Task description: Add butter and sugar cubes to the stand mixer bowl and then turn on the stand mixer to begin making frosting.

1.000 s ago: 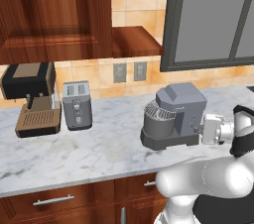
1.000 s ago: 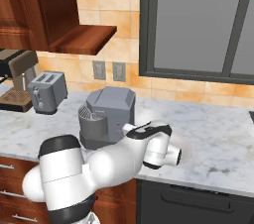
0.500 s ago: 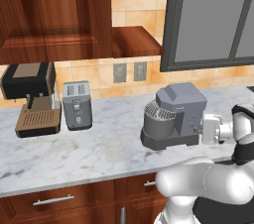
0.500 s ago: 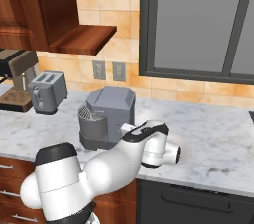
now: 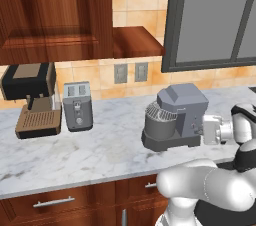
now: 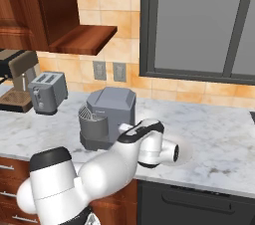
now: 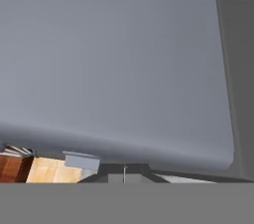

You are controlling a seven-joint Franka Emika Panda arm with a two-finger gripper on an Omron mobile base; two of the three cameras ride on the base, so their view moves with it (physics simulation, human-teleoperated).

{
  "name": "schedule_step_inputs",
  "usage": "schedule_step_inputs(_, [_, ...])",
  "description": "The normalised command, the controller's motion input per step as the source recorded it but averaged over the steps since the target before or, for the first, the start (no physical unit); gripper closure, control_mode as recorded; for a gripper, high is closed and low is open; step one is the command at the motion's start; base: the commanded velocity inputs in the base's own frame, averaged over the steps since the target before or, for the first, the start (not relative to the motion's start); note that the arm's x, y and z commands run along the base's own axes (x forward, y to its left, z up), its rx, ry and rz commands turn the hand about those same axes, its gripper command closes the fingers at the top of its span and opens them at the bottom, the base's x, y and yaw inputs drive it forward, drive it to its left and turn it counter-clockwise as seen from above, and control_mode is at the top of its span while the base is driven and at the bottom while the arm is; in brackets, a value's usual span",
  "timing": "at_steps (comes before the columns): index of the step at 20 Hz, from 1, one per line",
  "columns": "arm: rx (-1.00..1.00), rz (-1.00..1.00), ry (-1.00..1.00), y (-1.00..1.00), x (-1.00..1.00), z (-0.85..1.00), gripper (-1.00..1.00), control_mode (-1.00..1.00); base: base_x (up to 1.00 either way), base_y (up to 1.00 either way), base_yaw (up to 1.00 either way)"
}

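Stand mixer (image 5: 181, 115): slate-grey and boxy, standing on the marble counter (image 5: 90, 150) toward its right part, about midway between the front edge and the tiled back wall. Its head is level over the bowl.
Stand mixer bowl (image 5: 159, 125): grey metal cylinder seated on the mixer's flat base, on the side facing the toaster; the wire whisk shows just above its rim. From the right base view the bowl (image 6: 94, 127) sits at the mixer's left front.
Butter and sugar cubes: too small or hidden to make out; whether they lie in the bowl cannot be told.
Gripper (image 5: 199, 129): held level at the mixer's right side, tips at the mixer body; in the hand view the dark fingertips (image 7: 106, 175) rise close against the mixer's flat grey side.
Jaws: pressed fully together, with nothing between them.
Contact: tips look to be touching or just beside the mixer's side panel; which of the two cannot be told.
Toaster (image 5: 77, 105): silver, upright, near the back wall, well apart from the mixer toward the counter's left part.
Coffee machine (image 5: 31, 97): black and brown, just beside the toaster, nearer the left end.
Wall outlets (image 5: 130, 73): two grey plates on the tiles behind the counter, between toaster and mixer.
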Motion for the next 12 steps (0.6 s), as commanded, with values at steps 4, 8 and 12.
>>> schedule_step_inputs(4, [0.04,0.00,0.04,0.95,0.30,0.59,1.00,-1.00,0.00,0.00,0.00])
schedule_step_inputs(8, [0.05,0.00,0.05,0.93,0.39,0.56,1.00,-1.00,0.00,0.00,0.00])
schedule_step_inputs(12, [0.04,0.00,0.06,1.00,0.36,0.46,1.00,-1.00,0.00,0.00,0.00])
